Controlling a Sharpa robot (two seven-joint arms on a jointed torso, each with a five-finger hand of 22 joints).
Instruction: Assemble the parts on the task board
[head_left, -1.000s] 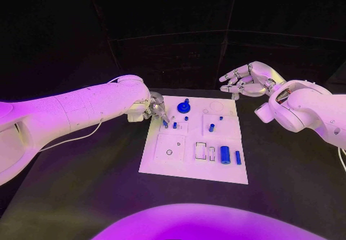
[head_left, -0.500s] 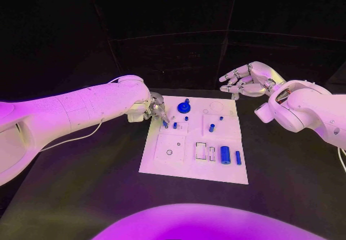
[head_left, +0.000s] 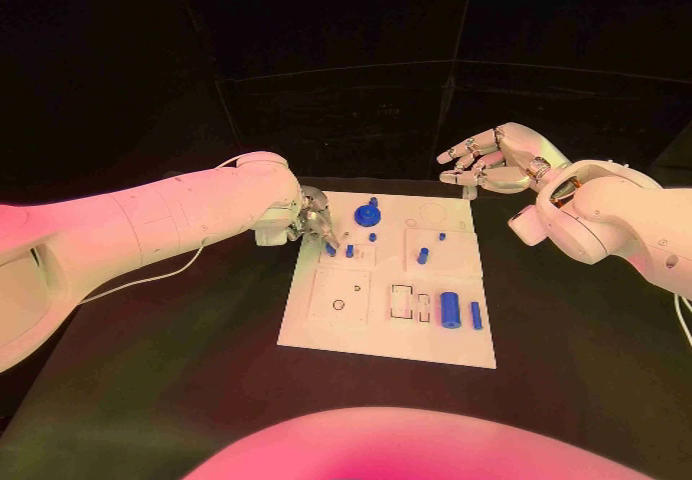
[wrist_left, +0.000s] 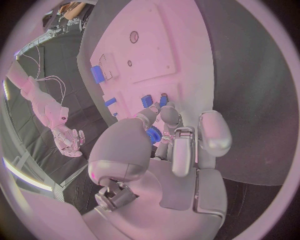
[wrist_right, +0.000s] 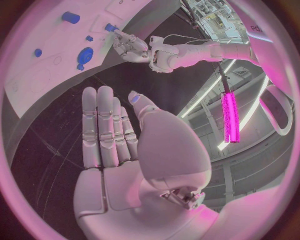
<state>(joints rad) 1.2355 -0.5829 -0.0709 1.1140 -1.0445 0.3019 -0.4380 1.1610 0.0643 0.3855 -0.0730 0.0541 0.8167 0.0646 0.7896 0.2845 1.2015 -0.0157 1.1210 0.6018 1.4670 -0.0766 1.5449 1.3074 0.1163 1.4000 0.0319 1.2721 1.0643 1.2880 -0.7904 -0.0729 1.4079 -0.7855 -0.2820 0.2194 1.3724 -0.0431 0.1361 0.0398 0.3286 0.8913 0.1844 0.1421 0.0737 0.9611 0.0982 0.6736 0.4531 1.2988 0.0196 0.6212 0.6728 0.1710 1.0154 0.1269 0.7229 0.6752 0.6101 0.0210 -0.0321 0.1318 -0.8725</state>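
Left hand (head_left: 310, 222) at upper left corner of task board (head_left: 346, 325).
A small blue part (head_left: 330, 247) is pinched there; right hand (head_left: 493, 160) is held spread, upper right, above tabletop (head_left: 173, 360).

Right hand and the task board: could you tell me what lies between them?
Nothing: in the head view, bare black table separates the raised, open right hand from the task board.

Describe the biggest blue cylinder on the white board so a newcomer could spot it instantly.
Find the white task board mid-table, then its near right part. The large blue cylinder lies there, flat, between black rectangular outlines and a thin blue bar. It is far fatter than any other blue cylinder.
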